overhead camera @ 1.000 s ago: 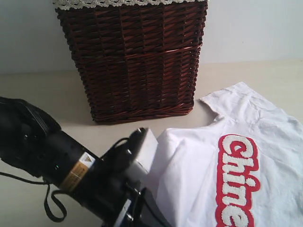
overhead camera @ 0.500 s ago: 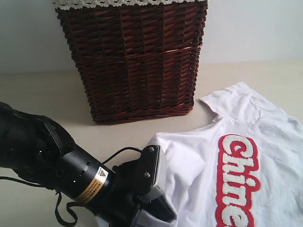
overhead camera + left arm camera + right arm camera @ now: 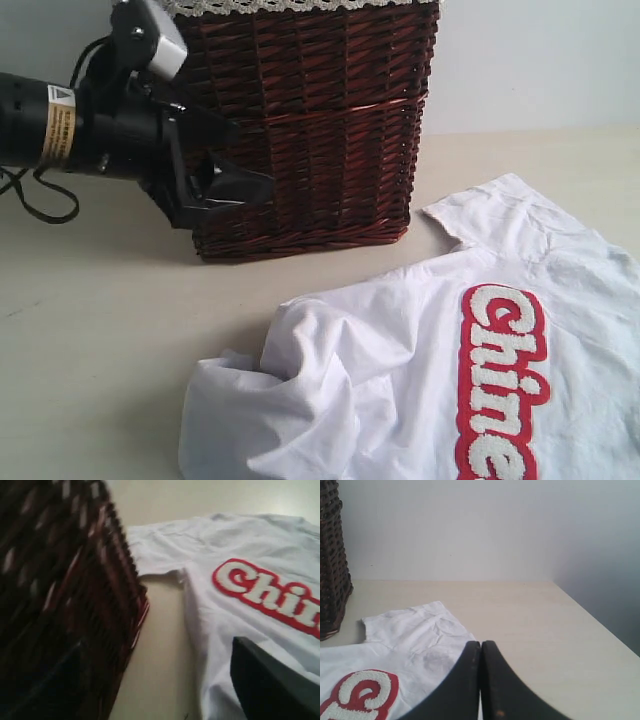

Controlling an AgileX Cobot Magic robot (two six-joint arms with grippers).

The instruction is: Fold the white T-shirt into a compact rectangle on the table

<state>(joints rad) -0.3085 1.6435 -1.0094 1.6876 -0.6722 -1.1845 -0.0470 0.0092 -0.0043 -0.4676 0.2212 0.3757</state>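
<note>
At upper left, the left gripper (image 3: 235, 190) hangs before the wicker basket (image 3: 300, 130), spread wide and empty. The right gripper (image 3: 481, 680) is pressed closed on nothing. The white T-shirt (image 3: 420, 380) lies rumpled at lower right on the table (image 3: 100, 330).

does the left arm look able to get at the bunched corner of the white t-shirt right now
Probably yes: the left gripper hangs open and empty in front of the basket, and only bare table lies between it and the bunched corner of the white T-shirt.
</note>
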